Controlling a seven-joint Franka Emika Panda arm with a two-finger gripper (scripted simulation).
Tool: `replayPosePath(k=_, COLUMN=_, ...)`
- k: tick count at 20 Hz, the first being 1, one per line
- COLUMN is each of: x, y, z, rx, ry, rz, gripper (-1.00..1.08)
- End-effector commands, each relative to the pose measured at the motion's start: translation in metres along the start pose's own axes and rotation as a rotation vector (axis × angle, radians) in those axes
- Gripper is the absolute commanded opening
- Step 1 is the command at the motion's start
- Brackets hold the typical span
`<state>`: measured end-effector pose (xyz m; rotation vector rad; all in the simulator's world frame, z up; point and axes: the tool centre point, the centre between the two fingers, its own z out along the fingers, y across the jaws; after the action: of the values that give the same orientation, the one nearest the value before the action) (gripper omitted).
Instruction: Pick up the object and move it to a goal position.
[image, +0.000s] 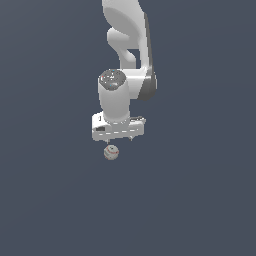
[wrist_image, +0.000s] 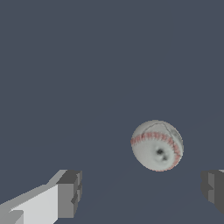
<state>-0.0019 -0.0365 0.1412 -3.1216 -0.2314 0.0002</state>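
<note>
The ball (image: 111, 152) is small, whitish-grey with faint red stitch marks. It lies on the dark grey floor just in front of and below my gripper (image: 119, 140) in the exterior view. In the wrist view the ball (wrist_image: 157, 145) sits ahead of the gap between my two fingers, nearer one of them, with one fingertip (wrist_image: 70, 194) and the other (wrist_image: 213, 187) set wide apart. My gripper (wrist_image: 141, 190) is open and empty, and touches nothing.
The floor (image: 50, 200) is a plain dark blue-grey surface with no other objects in view. My white arm (image: 131, 45) rises above the gripper toward the top of the exterior view.
</note>
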Motion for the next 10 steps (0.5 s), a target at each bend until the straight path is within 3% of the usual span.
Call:
replayPosePath(k=1, x=0.000, y=0.011, z=0.010, rx=-0.003, ry=0.000, rz=-0.048, gripper=1.00)
replayPosePath(k=10, x=-0.002, y=0.038, z=0.036, rx=-0.010, ry=-0.001, rz=-0.167, gripper=1.00)
